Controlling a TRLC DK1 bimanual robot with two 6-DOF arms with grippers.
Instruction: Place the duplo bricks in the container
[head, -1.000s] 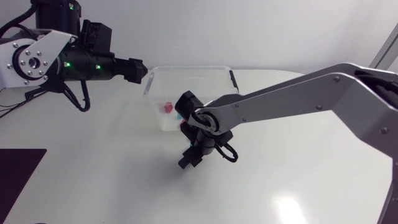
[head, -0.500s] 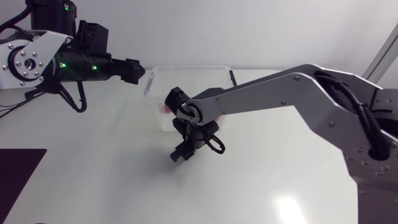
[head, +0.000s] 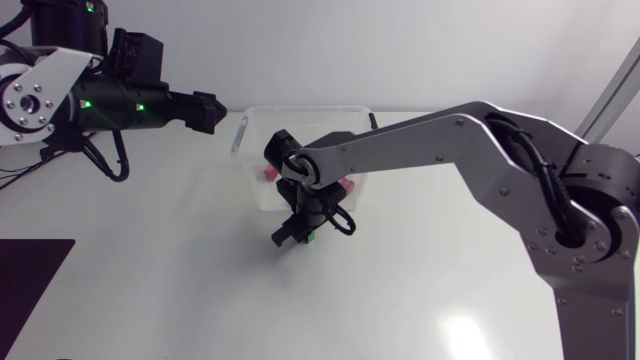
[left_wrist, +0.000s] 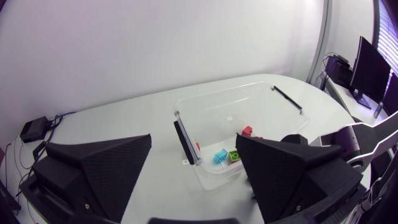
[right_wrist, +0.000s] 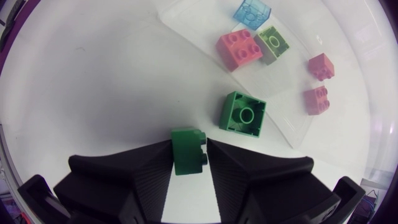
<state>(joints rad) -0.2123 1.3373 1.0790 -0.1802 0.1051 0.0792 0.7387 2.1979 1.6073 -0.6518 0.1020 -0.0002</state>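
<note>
Head view: your right arm (head: 440, 140) reaches past the middle, its right hand (head: 290, 236) low over the bench (head: 150, 260), at 6 o'clock from the clear plastic container (head: 300, 110). I judge it works there because loose bricks lie outside the near wall. Your left hand (head: 207, 110) hangs at the container's 10 o'clock, out of the way.

Left wrist view: the left hand's fingers stand wide with nothing between them. Ahead, the container holds a blue brick (left_wrist: 219, 156), a lime brick (left_wrist: 234, 155) and a red brick (left_wrist: 249, 131).

Right wrist view: the right hand is clamped from two sides on a dark green duplo brick (right_wrist: 186, 146), likely to lift it over. A second green brick (right_wrist: 242, 113), hollow side up, lies at its 1 o'clock, seemingly on the bench beside the wall.

No writing is legible.
</note>
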